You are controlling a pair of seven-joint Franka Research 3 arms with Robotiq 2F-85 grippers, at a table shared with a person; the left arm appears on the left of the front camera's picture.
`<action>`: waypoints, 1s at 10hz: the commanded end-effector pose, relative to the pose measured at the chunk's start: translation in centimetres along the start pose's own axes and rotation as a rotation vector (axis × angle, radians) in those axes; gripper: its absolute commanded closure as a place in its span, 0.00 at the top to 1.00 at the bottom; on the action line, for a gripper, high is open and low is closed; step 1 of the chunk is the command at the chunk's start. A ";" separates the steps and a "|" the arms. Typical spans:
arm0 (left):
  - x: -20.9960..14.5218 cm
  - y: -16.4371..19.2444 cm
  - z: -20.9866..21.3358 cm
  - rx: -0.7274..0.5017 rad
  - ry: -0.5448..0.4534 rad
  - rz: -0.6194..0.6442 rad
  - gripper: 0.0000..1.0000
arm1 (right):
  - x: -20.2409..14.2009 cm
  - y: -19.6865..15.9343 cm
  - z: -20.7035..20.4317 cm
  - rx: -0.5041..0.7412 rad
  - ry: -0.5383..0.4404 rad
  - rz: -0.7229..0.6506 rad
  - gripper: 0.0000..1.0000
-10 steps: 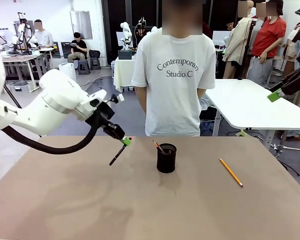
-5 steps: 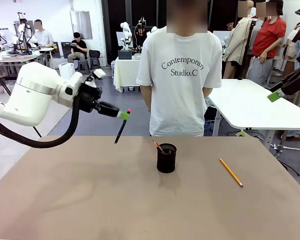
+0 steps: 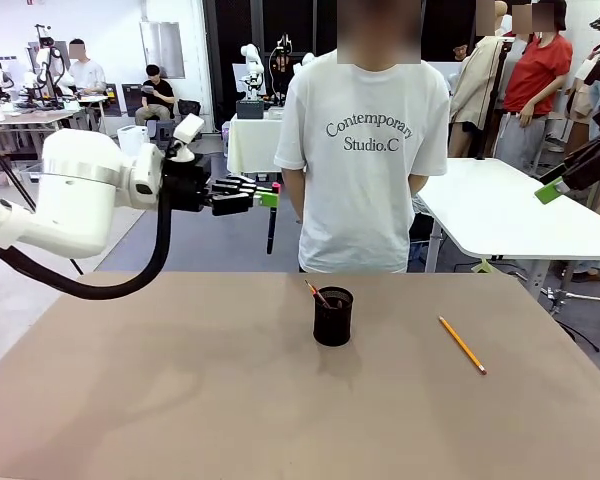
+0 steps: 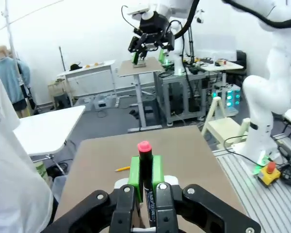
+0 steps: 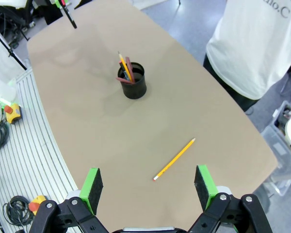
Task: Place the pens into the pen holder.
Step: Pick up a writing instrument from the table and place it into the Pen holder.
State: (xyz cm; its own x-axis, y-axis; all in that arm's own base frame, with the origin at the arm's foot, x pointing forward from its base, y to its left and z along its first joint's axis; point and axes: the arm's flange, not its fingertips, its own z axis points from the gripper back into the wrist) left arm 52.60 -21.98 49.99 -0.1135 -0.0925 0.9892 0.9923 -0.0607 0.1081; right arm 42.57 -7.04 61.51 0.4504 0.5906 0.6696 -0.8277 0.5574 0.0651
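Worktop (image 3: 180,400): brown with rounded edges, its near half bare.
Right gripper (image 5: 149,187): jaws spread wide with nothing between the green pads, hanging high over the worktop's right side.
Yellow pencil (image 3: 462,345): lies flat and slanted on the right part of the worktop, well apart from the cup, with nothing touching it.
Pen holder (image 3: 332,318): a black mesh cup standing upright near the middle, towards the far edge. A brownish-red pen (image 3: 317,293) leans out of it to the left. From the right wrist view a yellow stick stands in it too.
Left gripper (image 3: 270,197): clamped on the dark pen (image 3: 271,225), held up in the air left of the pen holder, fingers pointing level towards the right.
Dark pen, detail: hangs almost upright below the pads, pinkish-red cap on top, its lower tip well above the worktop.
Change: a second ago this gripper sat low, with the pen slanted and its tip close to the surface. It has since risen and swung the pen upright, nearer the cup. The pencil and cup have not moved.
Writing: white print runs along the pen's barrel, too small to read. The T-shirt (image 3: 365,140) reads "Contemporary Studio.C".
Person (image 3: 365,200): stands at the far edge, just behind the pen holder.
Background: a white table (image 3: 500,215) to the right, and other people seated at desks far left.
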 end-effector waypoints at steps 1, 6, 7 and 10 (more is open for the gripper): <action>-0.5 0.5 -1.5 0.063 -0.016 -0.040 0.00 | 0.2 0.1 0.1 0.000 -0.011 -0.001 1.00; -0.2 0.2 -0.8 0.026 0.003 -0.013 0.00 | 0.2 0.1 0.1 0.000 -0.011 -0.001 1.00; -0.2 0.2 -0.8 0.026 0.003 -0.013 0.00 | 0.2 0.1 0.1 0.000 -0.011 -0.001 1.00; -1.3 1.4 -2.5 0.023 -0.042 -0.111 0.00 | 0.2 0.1 0.1 0.000 -0.011 -0.001 1.00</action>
State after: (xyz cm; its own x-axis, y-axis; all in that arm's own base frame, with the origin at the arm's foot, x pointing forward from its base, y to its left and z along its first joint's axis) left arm 53.38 -23.56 49.08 -0.1621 -0.0901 0.9827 0.9866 -0.0362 0.1594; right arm 42.57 -7.05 61.51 0.4504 0.5906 0.6696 -0.8277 0.5574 0.0650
